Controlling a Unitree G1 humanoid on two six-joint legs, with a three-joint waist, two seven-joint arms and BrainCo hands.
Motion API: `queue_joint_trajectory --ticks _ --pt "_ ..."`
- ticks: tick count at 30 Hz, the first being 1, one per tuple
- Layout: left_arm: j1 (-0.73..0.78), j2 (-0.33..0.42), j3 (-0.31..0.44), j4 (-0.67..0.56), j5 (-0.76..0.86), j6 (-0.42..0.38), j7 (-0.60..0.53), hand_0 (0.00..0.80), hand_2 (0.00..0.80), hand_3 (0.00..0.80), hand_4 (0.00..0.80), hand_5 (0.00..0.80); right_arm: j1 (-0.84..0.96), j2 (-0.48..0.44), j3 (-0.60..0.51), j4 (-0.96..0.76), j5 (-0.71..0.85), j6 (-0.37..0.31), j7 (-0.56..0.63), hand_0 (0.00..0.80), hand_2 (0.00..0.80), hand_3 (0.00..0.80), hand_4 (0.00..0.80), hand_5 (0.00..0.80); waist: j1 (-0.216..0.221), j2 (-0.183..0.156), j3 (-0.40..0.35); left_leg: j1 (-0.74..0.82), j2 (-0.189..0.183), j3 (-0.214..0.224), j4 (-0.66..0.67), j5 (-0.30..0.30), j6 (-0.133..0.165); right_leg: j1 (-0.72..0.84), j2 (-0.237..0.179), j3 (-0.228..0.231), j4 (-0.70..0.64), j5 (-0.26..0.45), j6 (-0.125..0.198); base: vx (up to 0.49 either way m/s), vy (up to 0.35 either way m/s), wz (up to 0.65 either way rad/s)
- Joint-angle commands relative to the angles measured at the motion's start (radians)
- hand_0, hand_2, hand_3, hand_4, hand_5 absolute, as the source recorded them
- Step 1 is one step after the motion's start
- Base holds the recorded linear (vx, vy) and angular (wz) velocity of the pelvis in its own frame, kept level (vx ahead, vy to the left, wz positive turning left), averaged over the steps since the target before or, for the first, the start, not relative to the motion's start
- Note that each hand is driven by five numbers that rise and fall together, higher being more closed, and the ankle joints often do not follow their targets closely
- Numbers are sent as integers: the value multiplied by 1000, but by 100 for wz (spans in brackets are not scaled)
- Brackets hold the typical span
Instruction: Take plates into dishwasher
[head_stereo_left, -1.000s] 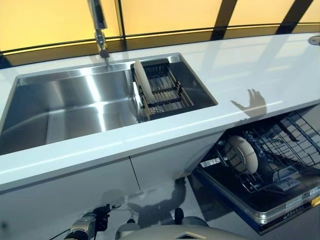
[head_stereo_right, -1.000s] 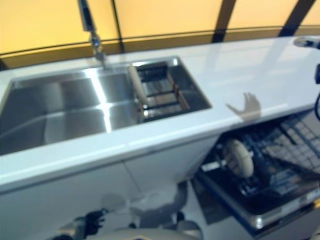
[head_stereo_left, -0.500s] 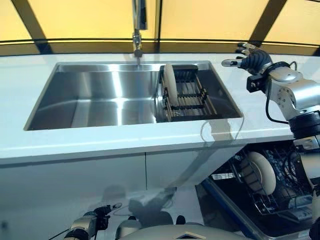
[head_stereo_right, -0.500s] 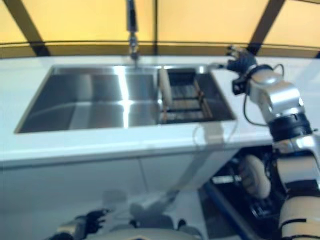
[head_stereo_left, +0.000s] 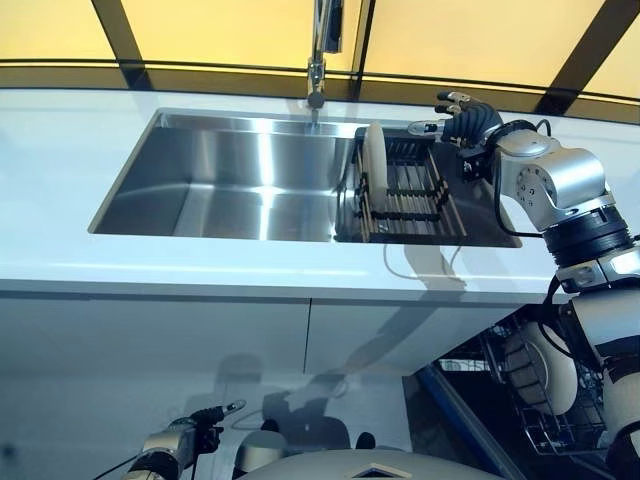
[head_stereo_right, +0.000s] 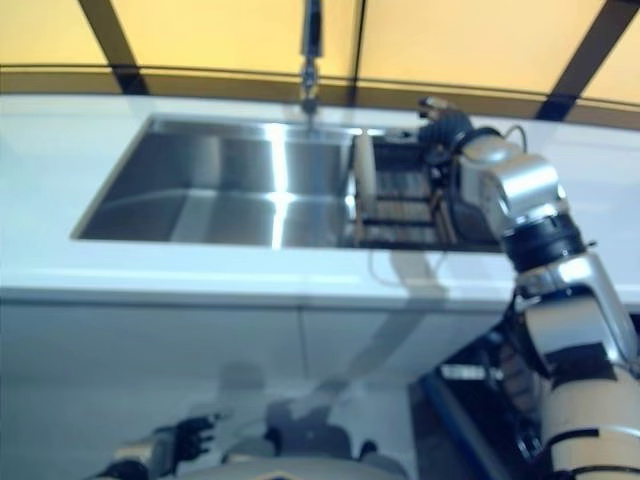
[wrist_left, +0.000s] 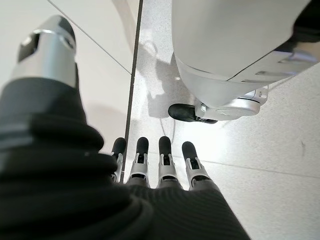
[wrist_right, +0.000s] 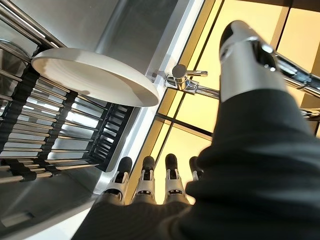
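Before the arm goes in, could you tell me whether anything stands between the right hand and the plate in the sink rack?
Nothing visible does. The right hand, fingers open, hovers over the rack's far end, and only bare bars separate it from the upright plate.

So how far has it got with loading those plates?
One plate already stands in the dishwasher rack. Neither hand holds anything: the right hand is open above the sink rack, the left hand hangs low. One plate still waits there.
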Motion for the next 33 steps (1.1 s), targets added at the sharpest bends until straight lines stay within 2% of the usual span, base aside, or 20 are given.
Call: queue_joint_trajectory --ticks 1,14,22,33 --pt "-79 29 -33 18 -39 6 19 0 0 0 0 0 -149 -8 42 33 56 -11 -80 0 0 0 0 0 21 -36 17 3 -55 -9 -2 -43 48 23 -39 -37 19 -5 48 -23 22 5" --pt "-101 38 -35 4 -45 20 23 0 0 0 0 0 -138 24 63 52 10 68 -92 0 0 0 0 0 20 -36 36 6 -55 0 -2 -45 58 9 -50 -23 38 0 62 -12 6 2" --pt "-122 30 -43 0 -76 31 43 0 0 0 0 0 -97 63 50 55 38 105 -173 0 0 0 0 0 12 -33 40 7 -55 7 -2 -48 60 5 -50 -14 40 0 64 0 0 0" --pt "-145 25 -48 -17 -115 54 78 0 0 0 0 0 -48 115 18 35 163 84 -285 0 0 0 0 0 13 -31 49 3 -57 3 0 -48 68 -5 -52 -9 53 -2 68 0 0 0"
